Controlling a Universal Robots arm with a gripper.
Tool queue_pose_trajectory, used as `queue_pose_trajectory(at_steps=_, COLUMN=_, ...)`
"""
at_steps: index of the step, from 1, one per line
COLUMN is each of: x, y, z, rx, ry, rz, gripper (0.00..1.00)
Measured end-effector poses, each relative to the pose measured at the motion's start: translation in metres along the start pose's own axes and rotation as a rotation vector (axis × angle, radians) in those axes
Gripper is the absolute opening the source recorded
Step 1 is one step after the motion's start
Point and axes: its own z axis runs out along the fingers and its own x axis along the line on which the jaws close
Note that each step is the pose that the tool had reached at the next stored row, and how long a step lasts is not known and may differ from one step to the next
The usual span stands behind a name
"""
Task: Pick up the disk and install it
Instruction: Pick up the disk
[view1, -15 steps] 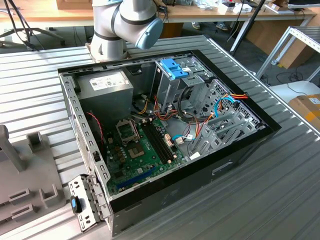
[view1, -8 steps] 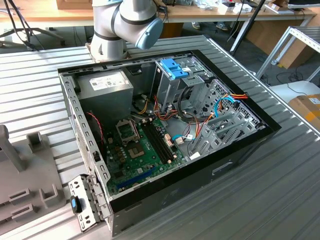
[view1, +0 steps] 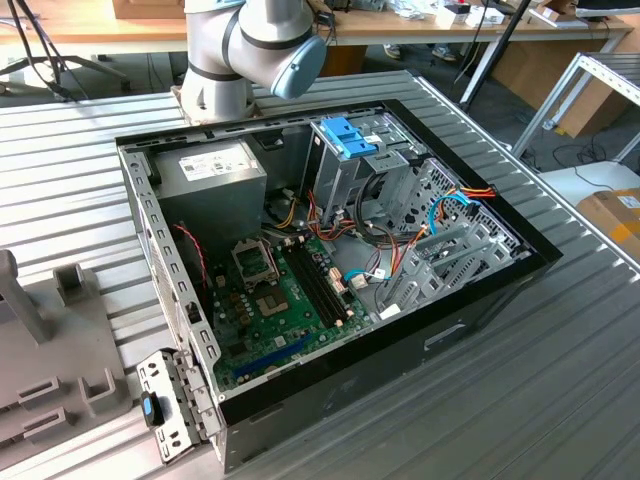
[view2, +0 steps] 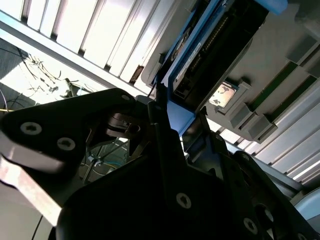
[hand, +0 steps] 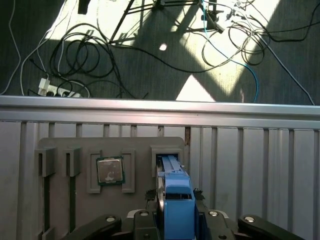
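Observation:
The disk (hand: 175, 192) stands on edge in a slot of a grey holder block (hand: 65, 147), its bright blue rails and end tab toward the wrist. My gripper (hand: 176, 200) straddles the blue tab, with a dark finger tight against each side, shut on it. In the second wrist view the blue tab (view2: 178, 116) sits pinched between the black fingers (view2: 159, 131), and the disk's dark body (view2: 215, 45) reaches away into the holder. In the exterior view the open computer case (view1: 330, 250) lies on the ribbed table, with the arm's base (view1: 225, 60) behind it.
Inside the case stands a grey metal cage with a blue latch (view1: 350, 135), beside a motherboard (view1: 275, 300) and loose cables (view1: 455, 205). A processor chip (hand: 110, 171) rests in another pocket of the holder block. Beyond the table's edge rail (hand: 160, 107), cables litter the floor.

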Motion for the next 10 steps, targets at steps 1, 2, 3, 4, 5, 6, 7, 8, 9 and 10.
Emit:
queue_pose_trajectory(at_steps=1, x=0.0, y=0.0, z=0.0, rx=0.0001, ry=0.0, rz=0.001, gripper=0.37)
queue_pose_trajectory(at_steps=2, x=0.0, y=0.0, z=0.0, rx=0.0002, ry=-0.0001, rz=0.004, gripper=0.37)
queue_pose_trajectory(at_steps=3, x=0.0, y=0.0, z=0.0, rx=0.0003, ry=0.0, rz=0.008, gripper=0.37)
queue_pose_trajectory(at_steps=4, x=0.0, y=0.0, z=0.0, rx=0.0005, ry=0.0, rz=0.013, gripper=0.37)
queue_pose_trajectory(at_steps=5, x=0.0, y=0.0, z=0.0, rx=0.0005, ry=0.0, rz=0.014, gripper=0.37)
queue_pose_trajectory(at_steps=6, x=0.0, y=0.0, z=0.0, rx=0.0005, ry=0.0, rz=0.014, gripper=0.37)
queue_pose_trajectory(at_steps=7, x=0.0, y=0.0, z=0.0, rx=0.0005, ry=0.0, rz=0.014, gripper=0.37)
queue_pose_trajectory(at_steps=8, x=0.0, y=0.0, z=0.0, rx=0.0005, ry=0.0, rz=0.014, gripper=0.37)
queue_pose_trajectory(at_steps=9, x=0.0, y=0.0, z=0.0, rx=0.0005, ry=0.0, rz=0.014, gripper=0.37)
queue_pose_trajectory(at_steps=10, x=0.0, y=0.0, z=0.0, rx=0.0005, ry=0.0, rz=0.014, gripper=0.37)
